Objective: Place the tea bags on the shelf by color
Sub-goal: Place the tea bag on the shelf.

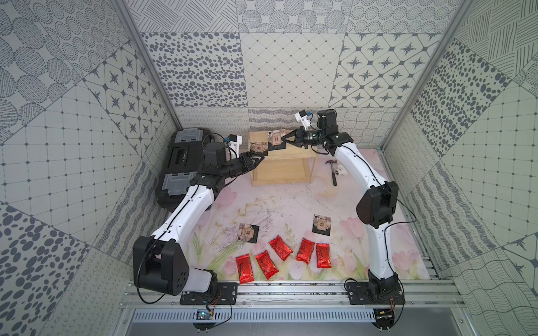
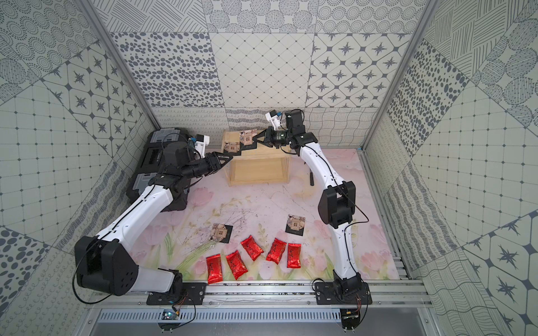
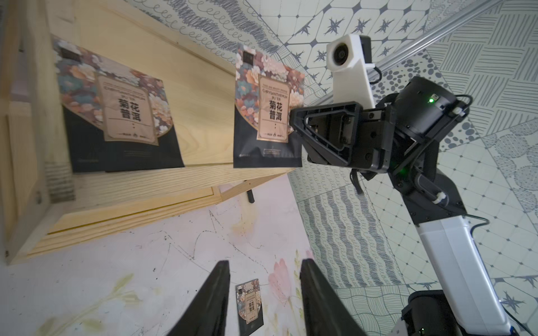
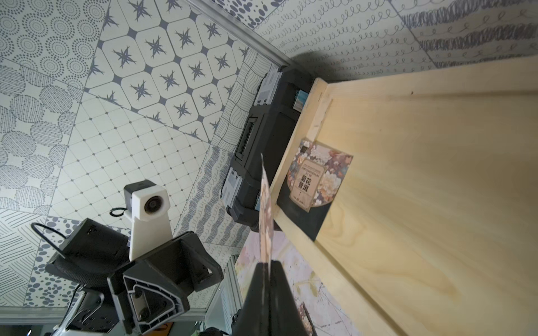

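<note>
In both top views your shelf, a boxy two-tier rack of pale grained wood, stands at the back of the flowered mat. Count four flat, squarish black sachets. The lying sachet rests on the top tier, the held sachet hangs just beside it over the same tier, and two more lie on the mat. Five shiny, crinkled red pouches form a loose row nearest the arm bases.

Both arms reach far forward with bent elbows. The right gripper points leftward across the top tier. The left gripper points at the shelf's left front corner. A hard black toolbox sits left of the shelf and a hammer sits right of it.

In the left wrist view, your left gripper stands part open, with nothing between its smooth black fingers. Beyond it, the right gripper clamps the held sachet by a side edge, floral label toward the camera. You cannot tell whether it touches the wood.

In the right wrist view, the right gripper is pinched tight on the held sachet, seen edge-on as a thin strip. The lying sachet sits by the tier's edge nearest the toolbox.
</note>
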Action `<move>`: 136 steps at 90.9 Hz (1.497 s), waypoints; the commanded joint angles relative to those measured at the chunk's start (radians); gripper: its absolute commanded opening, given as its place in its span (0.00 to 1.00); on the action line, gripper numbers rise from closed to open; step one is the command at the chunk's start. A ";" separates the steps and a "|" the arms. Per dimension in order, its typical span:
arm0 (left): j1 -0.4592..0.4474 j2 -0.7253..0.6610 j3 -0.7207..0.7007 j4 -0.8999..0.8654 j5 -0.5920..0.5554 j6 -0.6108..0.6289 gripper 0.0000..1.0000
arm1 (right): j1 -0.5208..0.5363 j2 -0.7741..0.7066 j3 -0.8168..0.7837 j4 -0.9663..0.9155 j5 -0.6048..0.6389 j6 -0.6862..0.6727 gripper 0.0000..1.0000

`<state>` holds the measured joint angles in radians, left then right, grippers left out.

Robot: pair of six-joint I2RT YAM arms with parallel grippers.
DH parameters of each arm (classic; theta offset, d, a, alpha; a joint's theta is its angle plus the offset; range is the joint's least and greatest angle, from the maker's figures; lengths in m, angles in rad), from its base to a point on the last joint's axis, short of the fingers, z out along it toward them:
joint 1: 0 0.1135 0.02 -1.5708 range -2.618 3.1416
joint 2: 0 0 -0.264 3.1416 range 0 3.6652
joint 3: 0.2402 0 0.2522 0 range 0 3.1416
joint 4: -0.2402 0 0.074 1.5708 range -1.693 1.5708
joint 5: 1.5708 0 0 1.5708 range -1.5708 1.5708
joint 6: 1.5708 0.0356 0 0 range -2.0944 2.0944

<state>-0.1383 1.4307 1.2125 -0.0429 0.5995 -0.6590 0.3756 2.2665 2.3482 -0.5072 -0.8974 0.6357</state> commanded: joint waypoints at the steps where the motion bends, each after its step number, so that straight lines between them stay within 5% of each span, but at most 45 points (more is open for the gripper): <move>1: 0.022 0.011 0.019 -0.106 -0.122 0.104 0.45 | 0.005 0.093 0.178 -0.084 0.001 -0.022 0.00; 100: 0.044 0.081 0.009 -0.075 -0.041 0.099 0.46 | 0.029 0.258 0.299 -0.106 0.044 0.010 0.00; 136: 0.047 0.085 0.009 -0.070 -0.032 0.100 0.46 | 0.029 0.265 0.302 -0.129 0.074 -0.015 0.27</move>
<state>-0.0959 1.5116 1.2179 -0.1234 0.5400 -0.5907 0.4000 2.5069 2.6236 -0.6415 -0.8452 0.6437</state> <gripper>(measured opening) 0.458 0.248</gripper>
